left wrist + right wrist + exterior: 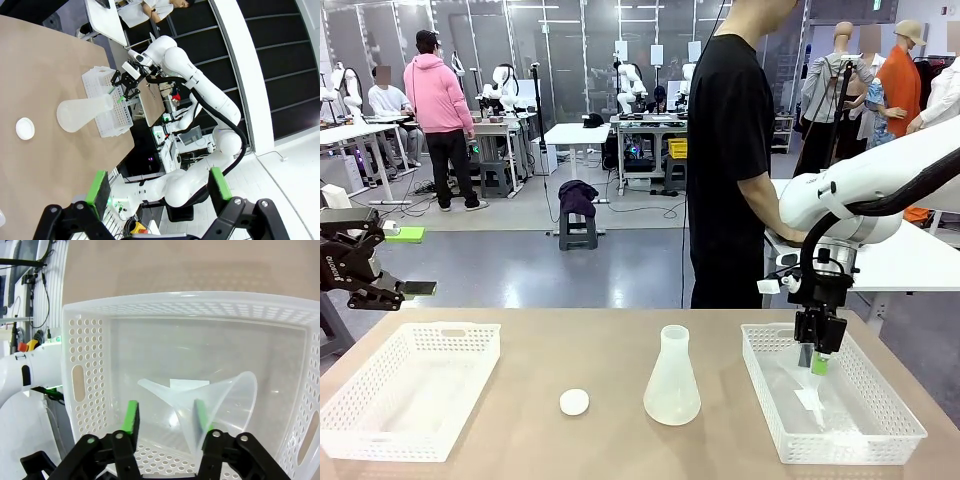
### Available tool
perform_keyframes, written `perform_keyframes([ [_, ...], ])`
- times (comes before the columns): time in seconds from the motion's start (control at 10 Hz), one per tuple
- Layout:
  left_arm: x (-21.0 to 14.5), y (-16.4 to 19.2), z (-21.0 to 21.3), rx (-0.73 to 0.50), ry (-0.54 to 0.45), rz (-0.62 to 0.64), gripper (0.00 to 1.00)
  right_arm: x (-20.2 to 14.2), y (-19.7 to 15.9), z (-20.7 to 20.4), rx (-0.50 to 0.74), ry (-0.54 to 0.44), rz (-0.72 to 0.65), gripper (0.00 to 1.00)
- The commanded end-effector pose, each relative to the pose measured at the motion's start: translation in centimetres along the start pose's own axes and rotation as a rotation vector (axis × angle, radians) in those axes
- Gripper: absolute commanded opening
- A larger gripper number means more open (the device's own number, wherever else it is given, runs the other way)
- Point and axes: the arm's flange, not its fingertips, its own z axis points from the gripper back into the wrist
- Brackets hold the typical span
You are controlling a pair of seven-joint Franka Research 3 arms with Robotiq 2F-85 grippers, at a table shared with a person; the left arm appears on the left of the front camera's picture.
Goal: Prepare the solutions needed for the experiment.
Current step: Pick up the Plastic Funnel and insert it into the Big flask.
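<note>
A clear plastic funnel [225,400] lies on its side in the white perforated basket [80,385] at the table's right [860,445]. My right gripper [167,420] reaches down into that basket [817,360], its green pads on either side of the funnel's cone wall. The left pad stands a little off the plastic, so I cannot tell whether the funnel is gripped. A frosted conical flask [672,385] stands upright mid-table; no liquid can be made out in it, and the solutions are out of view. My left gripper [415,288] hovers open beyond the table's left edge, nothing between its pads [159,187].
A small white round cap [574,402] lies left of the flask. Another white basket [410,430] sits at the table's left. A person in a black shirt [725,150] stands at the far edge, behind the right basket.
</note>
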Motion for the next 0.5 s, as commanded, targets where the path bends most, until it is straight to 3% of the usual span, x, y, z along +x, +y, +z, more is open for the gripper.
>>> perform_keyframes([
  [0.0, 0.19, -0.24, -0.22, -0.024, -0.008, 0.009, 1.00, -0.12, -0.19, 0.32, 0.012, -0.003, 0.002, 0.32],
  [0.4, 0.19, -0.24, -0.22, -0.024, -0.008, 0.009, 1.00, -0.13, -0.17, 0.28, 0.027, 0.008, -0.006, 0.00],
])
